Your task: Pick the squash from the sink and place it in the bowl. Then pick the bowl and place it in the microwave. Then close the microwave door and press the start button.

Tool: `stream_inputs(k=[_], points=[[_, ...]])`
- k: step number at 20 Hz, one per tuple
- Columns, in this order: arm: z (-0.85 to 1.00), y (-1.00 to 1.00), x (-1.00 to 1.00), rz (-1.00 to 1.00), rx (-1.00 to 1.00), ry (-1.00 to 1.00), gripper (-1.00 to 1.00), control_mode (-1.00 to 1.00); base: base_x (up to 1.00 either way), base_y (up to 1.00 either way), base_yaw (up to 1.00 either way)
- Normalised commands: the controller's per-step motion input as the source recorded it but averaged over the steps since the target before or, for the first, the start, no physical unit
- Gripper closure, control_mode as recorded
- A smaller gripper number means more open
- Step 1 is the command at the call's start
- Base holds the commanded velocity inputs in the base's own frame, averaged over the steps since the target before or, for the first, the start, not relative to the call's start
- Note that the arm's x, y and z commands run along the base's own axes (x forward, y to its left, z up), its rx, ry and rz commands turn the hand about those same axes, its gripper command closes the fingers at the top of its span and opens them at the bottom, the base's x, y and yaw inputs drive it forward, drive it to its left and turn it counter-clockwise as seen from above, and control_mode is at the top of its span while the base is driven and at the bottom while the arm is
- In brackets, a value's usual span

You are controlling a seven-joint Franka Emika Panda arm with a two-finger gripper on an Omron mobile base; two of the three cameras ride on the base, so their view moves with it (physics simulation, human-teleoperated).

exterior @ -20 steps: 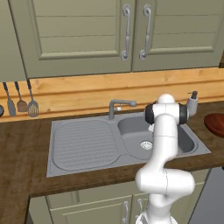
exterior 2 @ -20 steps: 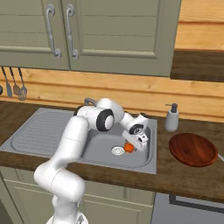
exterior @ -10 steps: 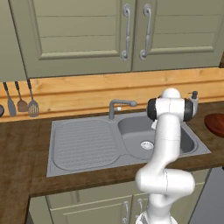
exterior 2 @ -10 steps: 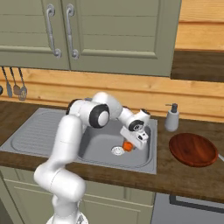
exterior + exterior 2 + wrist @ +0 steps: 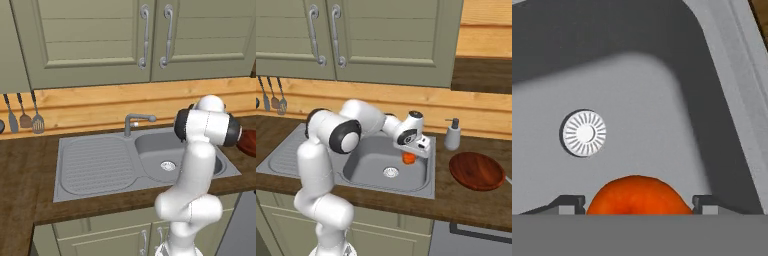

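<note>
The small orange-red squash [image 5: 637, 196] fills the gap between my gripper's two fingertips [image 5: 572, 204], touching both. My gripper [image 5: 410, 154] is shut on the squash [image 5: 408, 158], low over the right part of the sink's basin [image 5: 373, 162], just right of the drain [image 5: 390, 172]. The reddish-brown bowl [image 5: 477, 170] sits on the counter right of the sink, apart from the hand. In the left base view my own arm hides the hand; the sink [image 5: 100, 165] and the bowl's edge [image 5: 247, 142] show there. The microwave is out of view.
A bent-spout faucet [image 5: 135, 122] stands behind the basin. A soap dispenser [image 5: 452, 134] stands behind the bowl, to the right of the hand. Utensils [image 5: 22, 115] hang on the wall at the far left. Cabinet doors [image 5: 150, 40] hang above the counter.
My elbow has swung back and to the side while the hand stayed over the basin's right side. The squash now shows a little higher, right under the hand.
</note>
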Motion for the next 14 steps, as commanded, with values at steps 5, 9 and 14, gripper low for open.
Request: stream_inputs(k=[5,9,14], points=[[1.00,-0.41,-0.56,0.16,-0.19,-0.24,1.00,-1.00,0.00,0.00,0.00],[1.00,-0.55,-0.31,0.06,-0.19,-0.09,1.00,-1.00,0.00,0.00,0.00],[0.75,-0.72,-0.01,0.00,-0.17,0.01,1.00,-1.00,0.00,0.00,0.00]])
